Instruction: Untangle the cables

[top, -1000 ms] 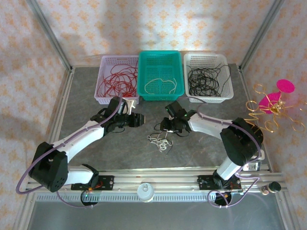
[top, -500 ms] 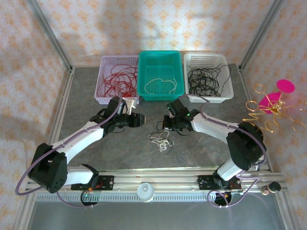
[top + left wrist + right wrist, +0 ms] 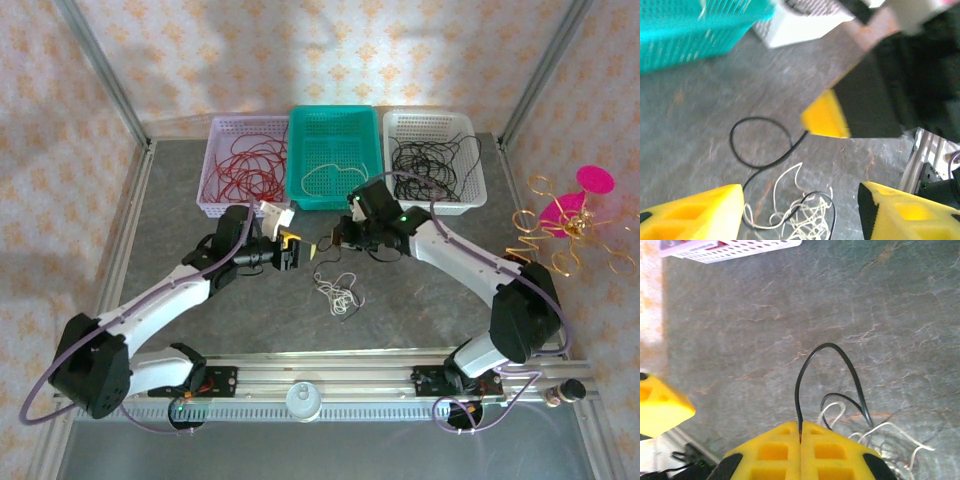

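The step in hand is to pull the black cable (image 3: 828, 344) out of the small knot. The right gripper (image 3: 801, 432) is closed on it: in the right wrist view the two yellow fingers meet with the thin black strand pinched between them, and the strand rises in an arch and comes back down toward the white cable (image 3: 338, 293). The white cable lies in a loose curly heap on the table (image 3: 420, 310), between the two arms and in front of the teal basket (image 3: 335, 203). The lower part of the black cable is mixed into this heap (how much of it is caught there I cannot tell).

The left gripper (image 3: 291, 250) hangs just beside the right one, with its fingers wide apart and nothing between them.

I judge that the next move asks for a slow pull up and away, so that the black strand slides free and does not drag the white heap with it. The empty left gripper could hold the white heap down. After that, the black cable probably belongs in the white basket (image 3: 440, 205), where other black cables already lie.

Compared with one second ago, the right gripper has gone up and closer to the baskets, the black strand is drawn out longer, and the left gripper has come nearer with its fingers now spread
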Controlling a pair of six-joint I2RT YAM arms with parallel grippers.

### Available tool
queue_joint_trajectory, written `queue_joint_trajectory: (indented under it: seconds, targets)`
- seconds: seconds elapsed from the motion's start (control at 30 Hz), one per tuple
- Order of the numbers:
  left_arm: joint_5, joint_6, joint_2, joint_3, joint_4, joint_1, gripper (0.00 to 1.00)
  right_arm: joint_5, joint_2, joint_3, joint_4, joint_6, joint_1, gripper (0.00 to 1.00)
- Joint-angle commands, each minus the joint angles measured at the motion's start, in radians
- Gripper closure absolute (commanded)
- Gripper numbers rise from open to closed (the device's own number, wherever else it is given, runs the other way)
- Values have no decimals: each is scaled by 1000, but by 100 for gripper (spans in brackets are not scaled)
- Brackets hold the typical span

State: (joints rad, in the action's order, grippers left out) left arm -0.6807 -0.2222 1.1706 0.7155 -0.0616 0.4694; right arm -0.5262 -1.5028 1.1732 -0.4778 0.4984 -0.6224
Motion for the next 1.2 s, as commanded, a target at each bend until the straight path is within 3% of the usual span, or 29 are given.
queue_joint_trajectory:
  seconds: [0.0,0.4,0.53,0.67,0.77,0.87,1.0,1.17]
  targets:
    - [-13,142,-10,25,-89,5,36,-133,-15,60,-94,61,12,100]
    - [-90,276,130,73,-47,46,45,-336,-34,158,-108,167,51,100]
    - [-48,299,137,72,-31,45,60,-358,-33,159,-87,189,51,100]
    - [15,294,143,79,-35,45,96,-365,-28,155,-80,193,52,100]
    - [32,255,126,84,-62,46,100,-366,-18,149,-54,199,52,100]
    - [49,195,105,79,-98,46,100,-332,19,137,3,186,71,71]
    - [45,109,75,84,-133,46,100,-264,120,41,99,105,131,58]
    - [36,-7,42,109,-149,43,100,-195,314,-263,330,-37,186,49]
